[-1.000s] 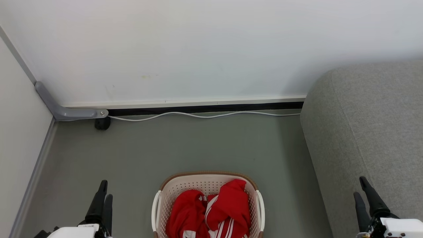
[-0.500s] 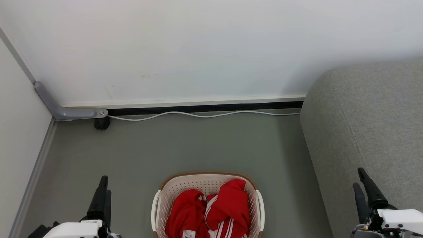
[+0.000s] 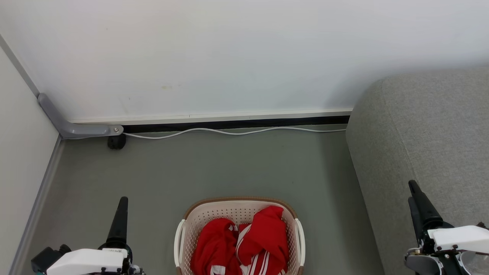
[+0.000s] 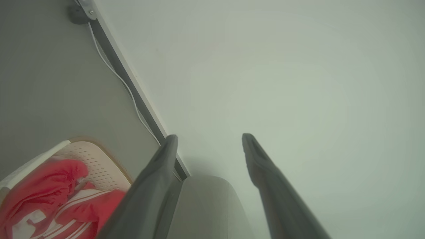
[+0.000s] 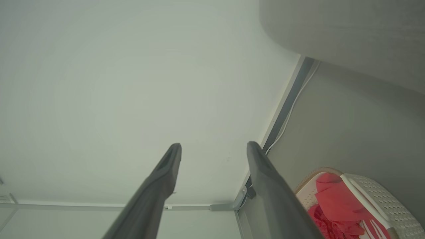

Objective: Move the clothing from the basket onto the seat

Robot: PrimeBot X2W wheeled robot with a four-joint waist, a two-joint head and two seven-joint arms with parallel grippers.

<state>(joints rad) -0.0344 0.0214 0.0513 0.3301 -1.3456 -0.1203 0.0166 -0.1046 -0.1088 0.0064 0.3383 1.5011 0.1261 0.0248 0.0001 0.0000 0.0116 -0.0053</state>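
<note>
The cream basket (image 3: pixel 186 229) stands on the floor at the bottom middle of the head view. In it lie two red garments with white stripes: one on the left (image 3: pixel 214 248), one on the right (image 3: pixel 269 235). The grey sofa (image 3: pixel 431 145) rises to the right of the basket. My left gripper (image 3: pixel 123 201) hovers left of the basket and my right gripper (image 3: pixel 412 190) hangs before the sofa's side. Both are open and hold nothing: the left wrist view shows its gripper (image 4: pixel 209 136) spread beside basket (image 4: pixel 96 159) and clothing (image 4: pixel 43 189), and the right wrist view shows its gripper (image 5: pixel 214 145) spread.
A white cable (image 3: pixel 237 132) runs along the foot of the back wall. A grey bracket (image 3: pixel 76 129) and a black foot (image 3: pixel 116 142) sit in the left corner. A pale side panel (image 3: pixel 23 152) closes the left. Grey floor (image 3: pixel 237 168) lies between basket and wall.
Both grippers have risen in the head view. The left one has turned so that its fingers line up edge-on. Basket and clothing lie as before.
</note>
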